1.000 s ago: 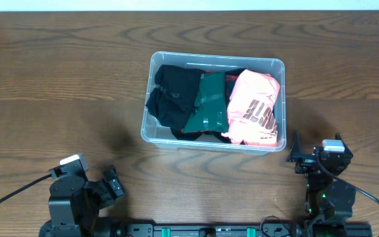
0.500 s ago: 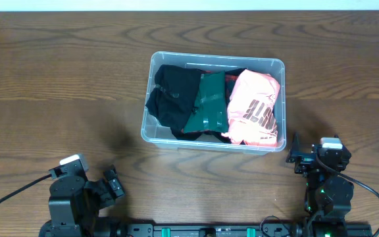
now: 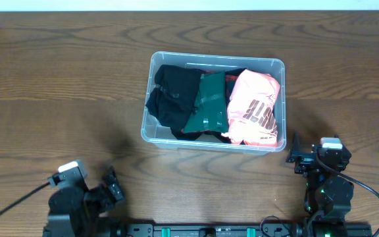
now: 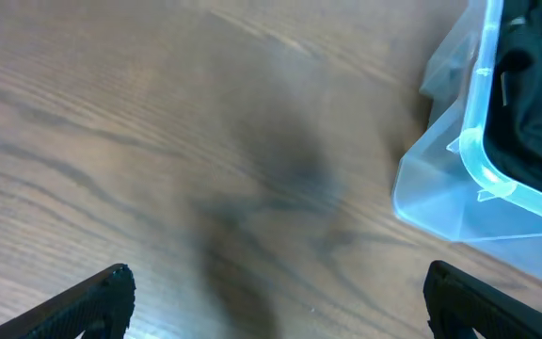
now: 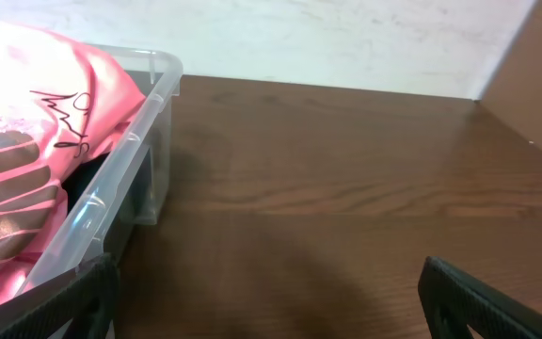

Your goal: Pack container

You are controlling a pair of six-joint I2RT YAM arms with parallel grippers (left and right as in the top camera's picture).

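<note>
Three bundles of clothing fill the container (image 3: 209, 144), which sits on the dark wooden table (image 3: 58, 79) a little right of centre. A black garment (image 3: 173, 99) lies at its left end and a dark green garment (image 3: 206, 105) in the middle. A pink garment with black lettering (image 3: 255, 108) lies at the right end, bulging up past the rim there. Both arms are low at the near edge of the table, apart from the bin. The left gripper (image 3: 110, 184) hangs near the front-left, well apart from the container, its fingers spread wide over bare wood. Its wrist camera catches only the bin's near-left corner and a bit of black cloth behind the clear wall. The right gripper (image 3: 296, 157) sits near the container's near-right corner without touching it, its fingers likewise parted with only table between them. Its camera looks along the right-hand wall, with the pink fabric pressed against the plastic. A black cable (image 3: 12, 201) trails off from the left arm toward the table's edge, and a white wall (image 3: 189, 4) runs along the far side.
</note>
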